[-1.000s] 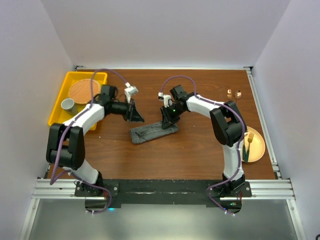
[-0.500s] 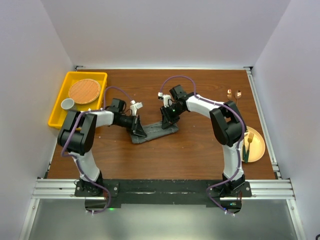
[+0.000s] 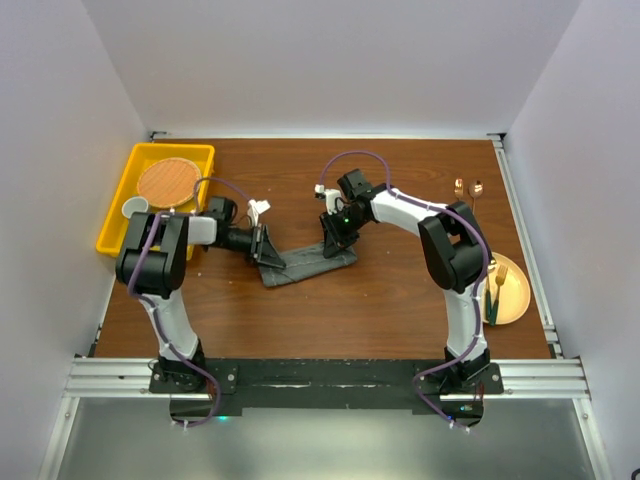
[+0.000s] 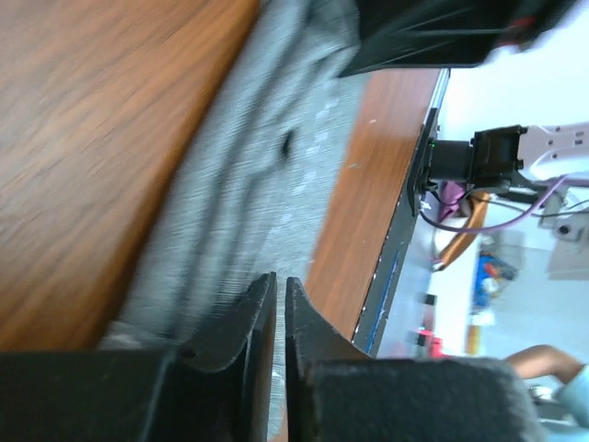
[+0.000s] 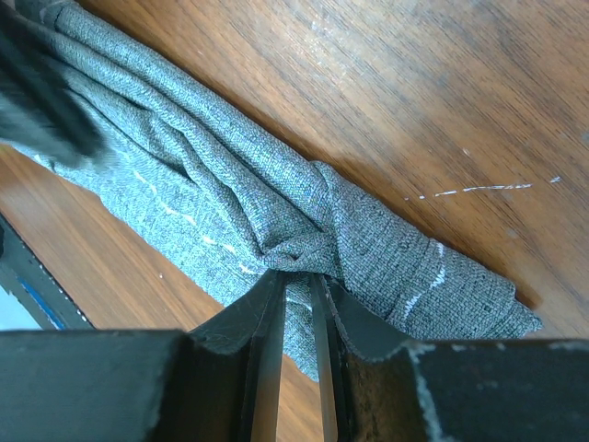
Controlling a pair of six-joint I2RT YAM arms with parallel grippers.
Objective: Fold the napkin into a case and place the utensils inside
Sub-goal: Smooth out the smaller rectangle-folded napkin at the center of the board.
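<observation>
I can read no lettering, label, brand, number or sign on any of my three feeds. The dark grey woven fabric napkin [image 5: 368, 230] carries only short pale stitch marks, which are not characters. What lies past the far edge of the brown wooden bench [image 4: 74, 138] in the left wrist feed is too blurred and too small to make out any writing.
</observation>
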